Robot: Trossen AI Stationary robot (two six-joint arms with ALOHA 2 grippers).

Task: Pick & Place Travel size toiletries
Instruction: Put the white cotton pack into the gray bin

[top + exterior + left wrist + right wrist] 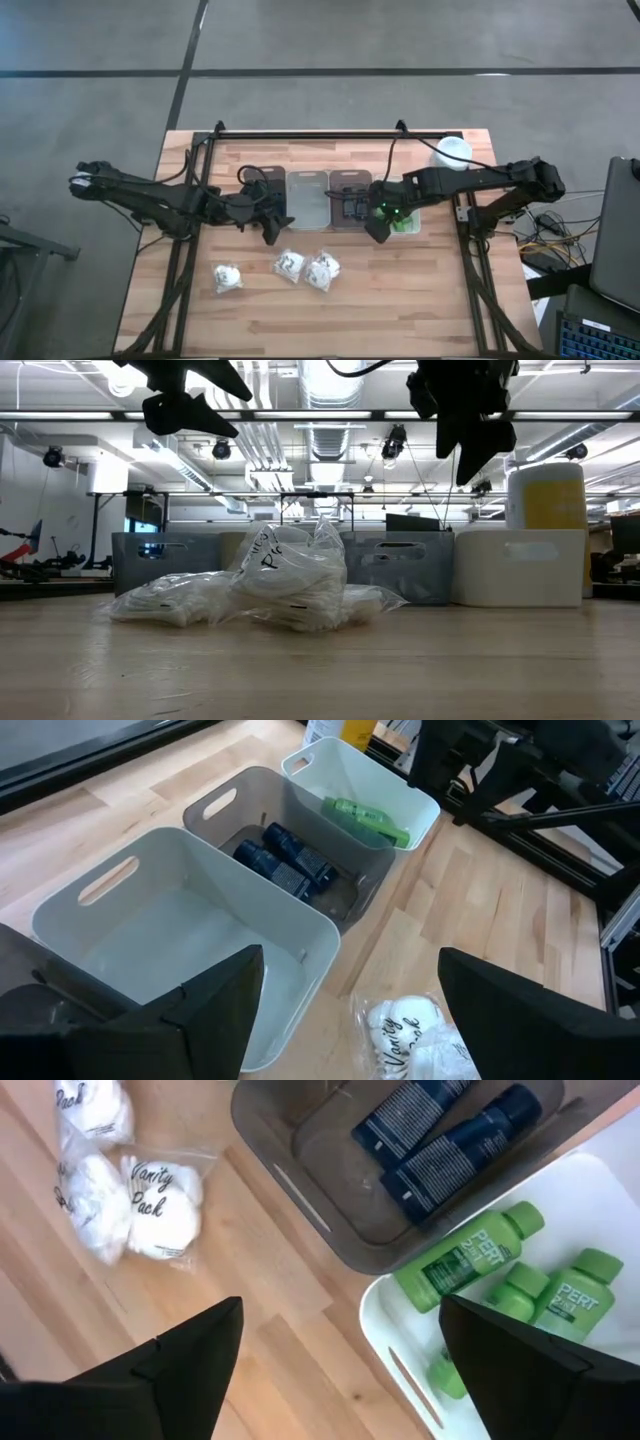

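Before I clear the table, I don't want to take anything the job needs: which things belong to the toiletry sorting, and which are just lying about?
Job:
green bottles in the white bin
dark blue tubes in the grey bin
white wrapped packs on the table

Lying about:
yellow bottle

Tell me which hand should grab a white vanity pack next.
Probably left. The left hand hangs open, empty, just behind the vanity packs, one already in its wrist view. The right hand, open, is over the tray edge by the green bottles.
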